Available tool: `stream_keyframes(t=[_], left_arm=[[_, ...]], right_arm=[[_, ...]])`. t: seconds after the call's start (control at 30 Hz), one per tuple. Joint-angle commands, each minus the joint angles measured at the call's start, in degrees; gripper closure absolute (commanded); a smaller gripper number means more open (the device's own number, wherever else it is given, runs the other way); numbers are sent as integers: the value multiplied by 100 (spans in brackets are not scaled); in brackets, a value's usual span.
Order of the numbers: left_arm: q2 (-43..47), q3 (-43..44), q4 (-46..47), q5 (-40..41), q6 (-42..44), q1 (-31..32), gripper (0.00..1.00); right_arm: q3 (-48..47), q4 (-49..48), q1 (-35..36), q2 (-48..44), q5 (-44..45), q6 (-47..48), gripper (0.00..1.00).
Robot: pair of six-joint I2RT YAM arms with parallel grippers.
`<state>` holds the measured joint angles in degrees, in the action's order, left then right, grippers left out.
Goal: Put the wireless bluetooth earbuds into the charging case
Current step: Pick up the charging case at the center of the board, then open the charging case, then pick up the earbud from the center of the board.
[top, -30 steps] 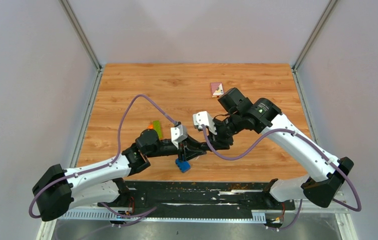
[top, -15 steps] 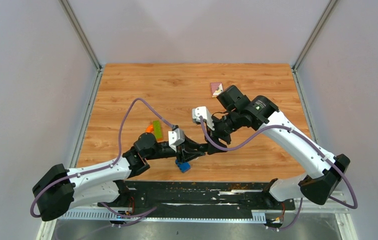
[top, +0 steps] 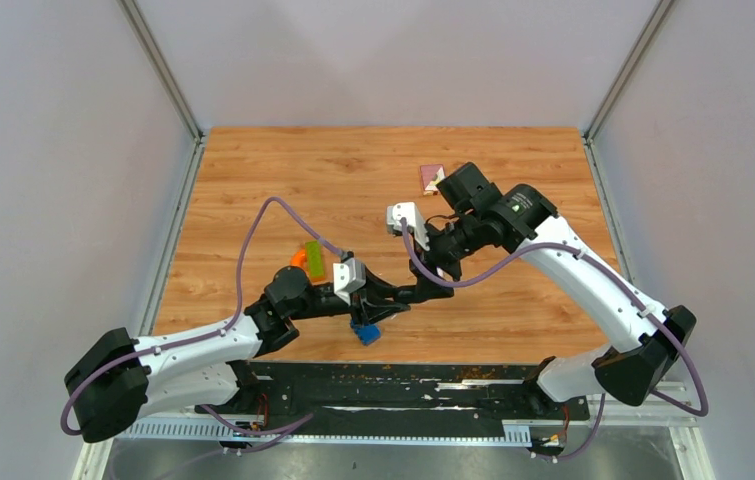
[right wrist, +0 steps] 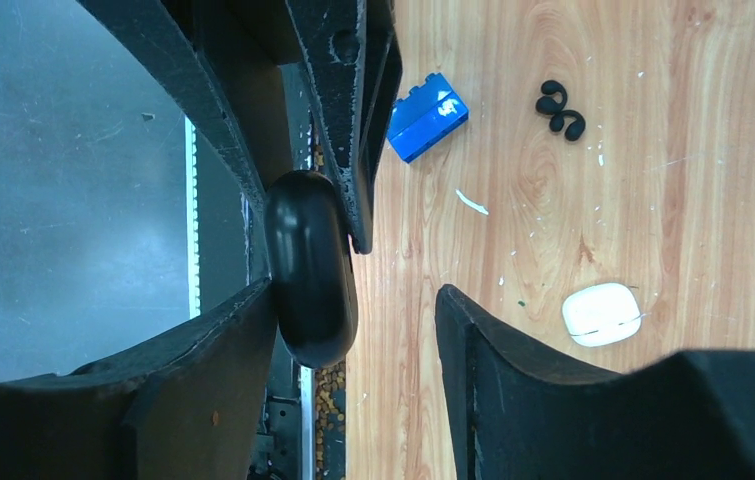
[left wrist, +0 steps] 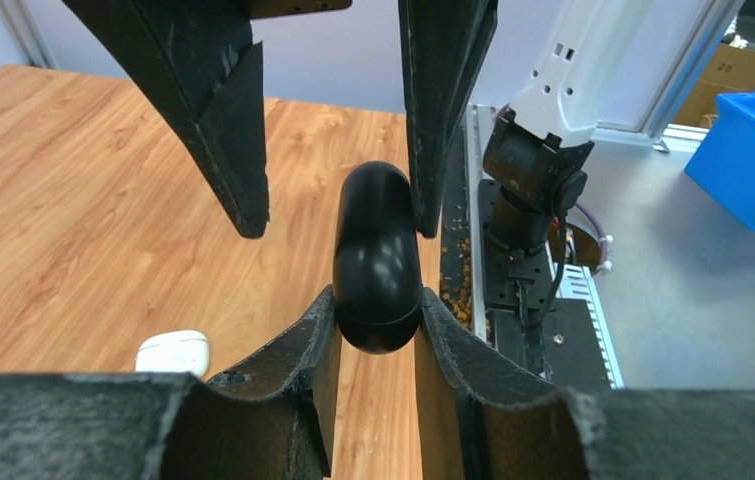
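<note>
At the left of the tabletop (top: pixel 353 170), top view: an orange-and-green piece (top: pixel 307 260) lies flat, just beyond the left arm's wrist.

Left claw (top: pixel 408 297) is near the middle of the near edge, clenched on a black case (left wrist: pixel 377 255). The left wrist view shows both fingers pressed against the lower end of the case, its rounded length standing out past the fingertips. The case is off the tabletop. I can make out a lid seam.

Blue brick (top: pixel 365 331) sits on the tabletop, under the left claw in the top view.

Right claw (right wrist: pixel 355 292) meets the left one tip to tip, with its fingers spread wide. In the right wrist view the case (right wrist: pixel 311 268) rests against one finger (right wrist: pixel 215 345); the other finger stands well clear of it.

Right wrist view, on the tabletop beyond the claws:
- the brick (right wrist: pixel 428 116)
- a thin white scrap (right wrist: pixel 471 202) just beside it
- two black earbuds (right wrist: pixel 560 110) close together, bare on the wood, apart from both cases
- a white case (right wrist: pixel 603 313), lid down, off on its own

White earbuds: not visible in any view.

Far side, top view: a small pink item (top: pixel 433 178) lies beside the right arm's wrist.
</note>
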<state>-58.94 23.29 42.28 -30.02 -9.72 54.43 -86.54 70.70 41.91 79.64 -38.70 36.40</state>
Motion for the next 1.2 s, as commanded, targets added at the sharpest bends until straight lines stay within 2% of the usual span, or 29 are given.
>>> stream_keyframes(t=[0.0, 0.43, 0.57, 0.77, 0.97, 1.1, 1.17], left_arm=[[56, -8, 298, -144, 101, 41, 100], [105, -25, 213, 4, 128, 40, 100], [155, -42, 163, 155, 110, 36, 100], [528, 90, -236, 228, 175, 41, 100], [1467, 385, -1355, 451, 246, 40, 100], [2090, 576, -2014, 671, 189, 40, 100], [2357, 734, -2319, 785, 164, 41, 100]], right_arm=[[-477, -220, -215, 87, -316, -216, 41], [-664, -310, -432, 39, -607, -420, 41], [-1102, -191, -810, -28, -1412, -486, 38], [-1310, -462, -1634, -51, -1820, -674, 39], [-635, -1114, -2615, 555, -2213, -761, 45], [-551, -1472, -2715, 1390, -1816, -250, 56], [-664, -1546, -2642, 1790, -1552, 119, 58]])
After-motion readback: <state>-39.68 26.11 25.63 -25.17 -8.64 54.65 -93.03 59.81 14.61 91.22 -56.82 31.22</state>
